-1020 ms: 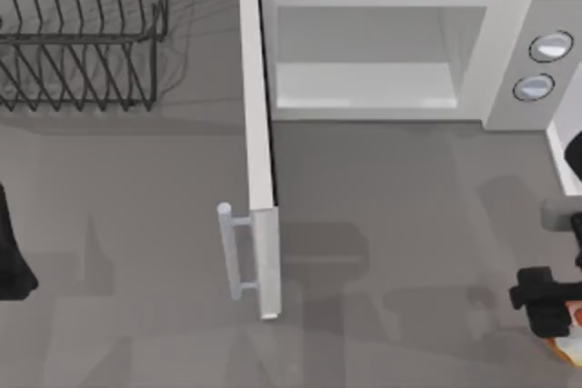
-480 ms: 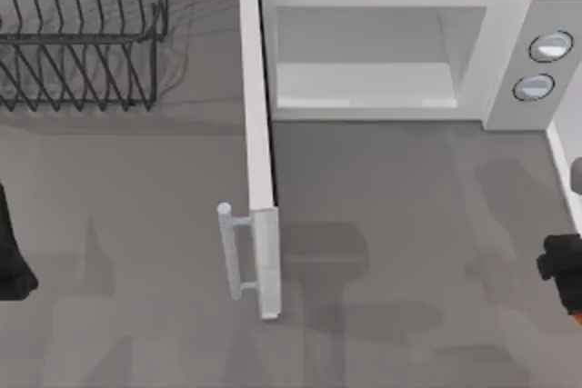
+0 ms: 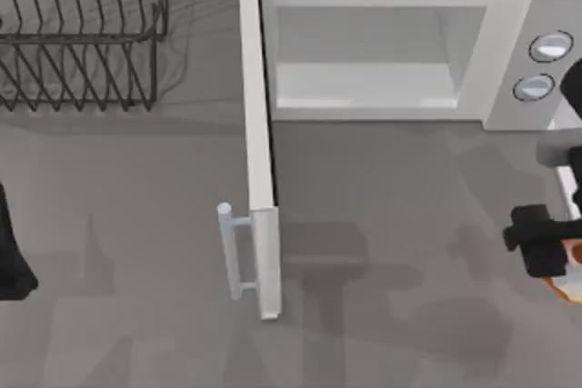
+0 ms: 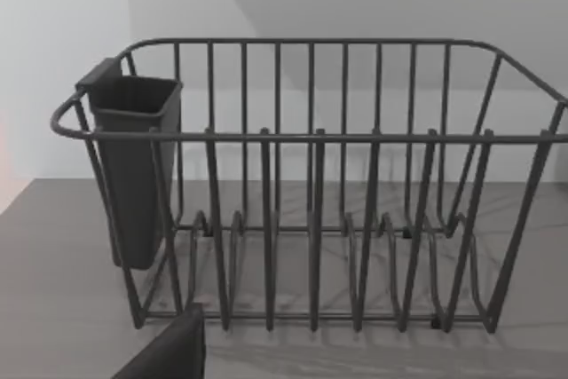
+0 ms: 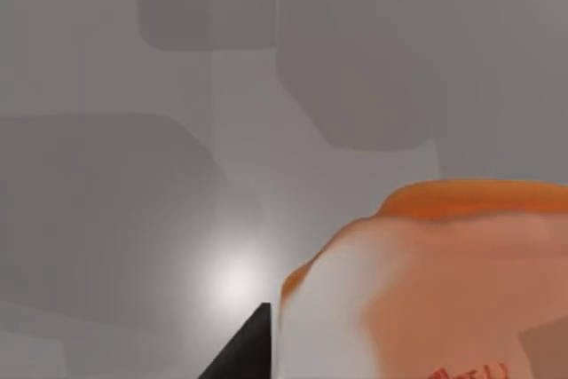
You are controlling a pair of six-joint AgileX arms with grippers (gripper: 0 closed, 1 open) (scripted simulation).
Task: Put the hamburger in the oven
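The right tool (image 3: 556, 256) is seen at the right edge of the top view, in the lower right of the frame, above the grey surface (image 3: 391, 224). The hamburger (image 3: 570, 281) is seen directly beside and partly beneath it, an orange-and-white sliver showing at the frame's edge. In the right wrist view the hamburger (image 5: 435, 290) looms close against the camera, with a dark fingertip (image 5: 244, 352) just beside it; whether the fingers are spread or pinching the food cannot be told.

The oven (image 3: 391, 52) stands at the upper centre and right of the top view, its door (image 3: 259, 152) swung fully out toward the lower part of the frame, the bar handle (image 3: 232, 252) facing left. Its white cavity is seen with nothing inside. Two round knobs (image 3: 543, 65) are set on the panel at its right.

A black wire rack (image 3: 82, 34) sits in the upper left; in the left wrist view a dark cup (image 4: 133, 166) is hung on the rack's (image 4: 337, 193) end. The left arm (image 3: 14, 252) is parked at the left edge.
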